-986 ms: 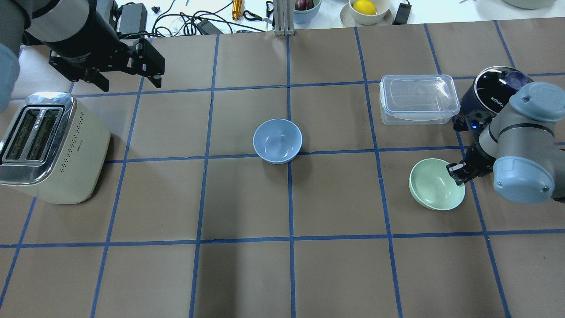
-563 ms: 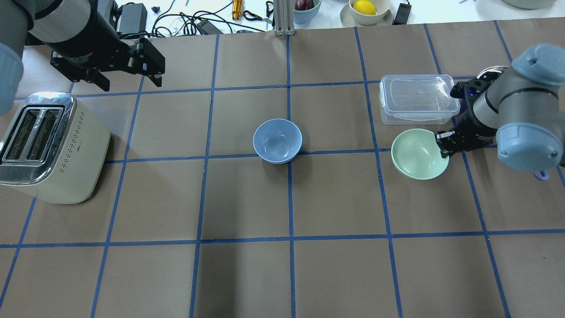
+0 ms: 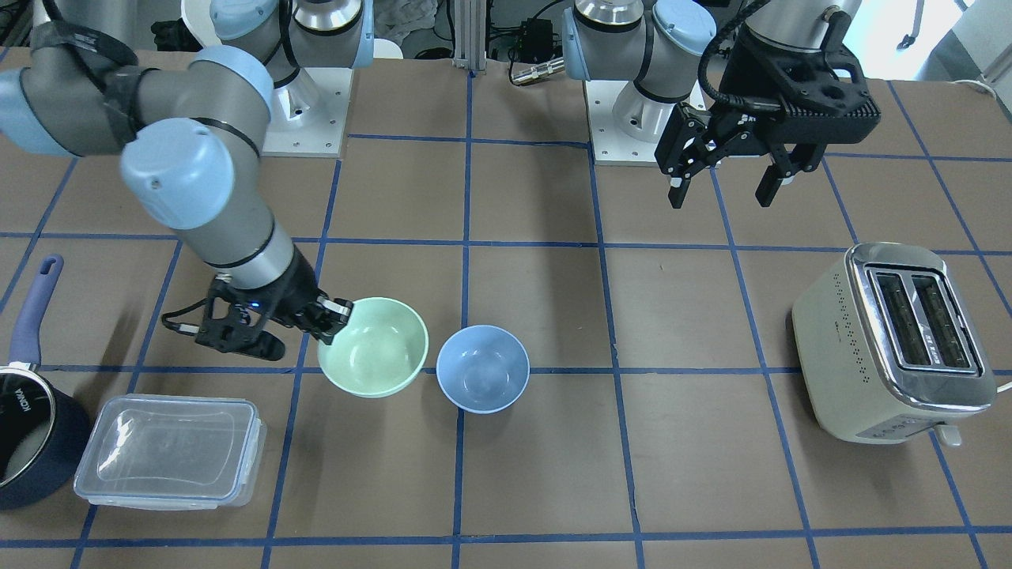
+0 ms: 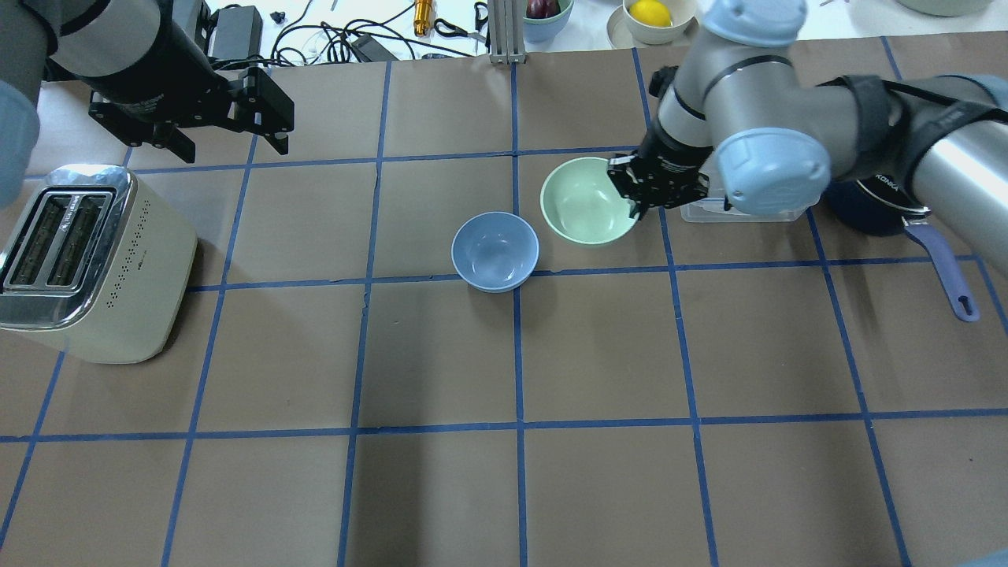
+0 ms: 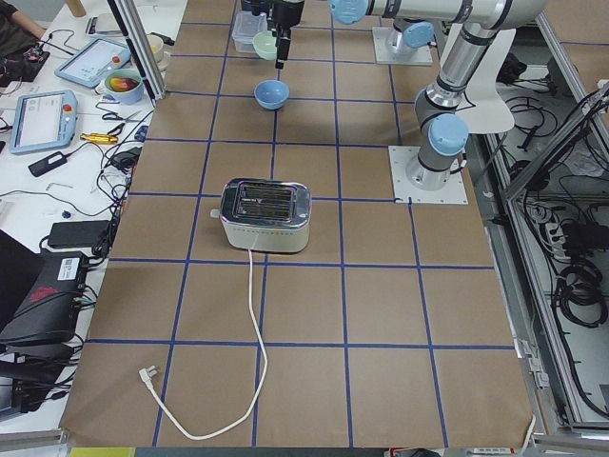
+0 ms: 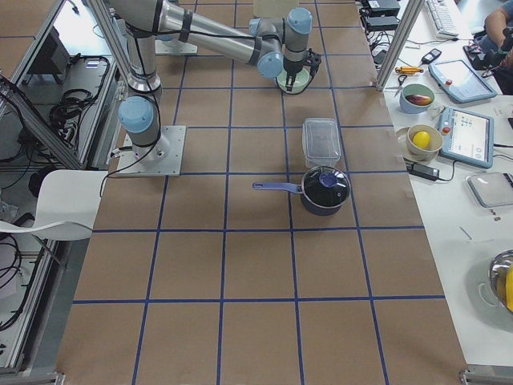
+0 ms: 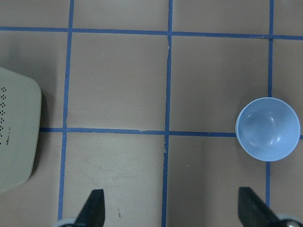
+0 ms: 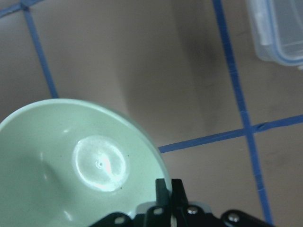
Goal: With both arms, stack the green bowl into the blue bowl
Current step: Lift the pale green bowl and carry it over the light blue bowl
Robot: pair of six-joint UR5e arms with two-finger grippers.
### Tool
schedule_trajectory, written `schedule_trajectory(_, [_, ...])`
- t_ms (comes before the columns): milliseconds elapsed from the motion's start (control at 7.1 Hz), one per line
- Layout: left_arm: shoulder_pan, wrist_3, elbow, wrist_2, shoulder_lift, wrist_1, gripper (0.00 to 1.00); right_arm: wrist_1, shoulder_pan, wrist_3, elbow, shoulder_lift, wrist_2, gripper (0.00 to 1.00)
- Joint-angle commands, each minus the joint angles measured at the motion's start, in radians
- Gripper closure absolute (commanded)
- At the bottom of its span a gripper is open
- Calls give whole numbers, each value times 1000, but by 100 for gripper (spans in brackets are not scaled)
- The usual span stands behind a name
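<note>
**Overhead exterior: green bowl in the right gripper, just beside the blue bowl, not yet stacked**

Nearest the robot's side and well to the left of the blue bowl point(image 4: 495, 250), a cream toaster point(image 4: 94, 268) stands on the brown paper-covered table point(image 4: 598, 354). The blue bowl sits upright and empty on the table, over a blue tape line, with nothing touching it.

Just beyond it and to its right is the green bowl point(image 4: 587, 201), mouth up. The two rims are close but apart. The green bowl looks lifted off the table: the right wrist view shows its shadow lying on the paper off to one side of it. The right gripper point(image 4: 631, 191) is clamped on the green bowl's rim, on the side away from the blue bowl, with the rim pinched between its fingers.

Further right of the blue bowl, partly under the right arm point(image 4: 772, 94), lies a clear lidded container point(image 3: 170, 450). Past that is a dark navy saucepan point(image 3: 32, 450) with a blue handle.

Farthest back, beyond and left of the blue bowl and past the toaster, the left gripper point(image 3: 720, 197) hangs above the table. Its fingers are spread wide with nothing between them.
</note>
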Motion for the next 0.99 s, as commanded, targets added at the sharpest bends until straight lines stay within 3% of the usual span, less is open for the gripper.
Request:
schedule_trajectory(0, [2, -1, 5, 1, -11, 5, 0, 0, 163, 197, -114, 117, 8, 100])
schedule_trajectory(704, [2, 2, -1, 4, 1, 12, 0, 3, 182, 157, -87, 169, -7, 100])
schedule_trajectory(845, [2, 2, -1, 1, -1, 12, 0, -3, 182, 162, -83, 174, -7, 40])
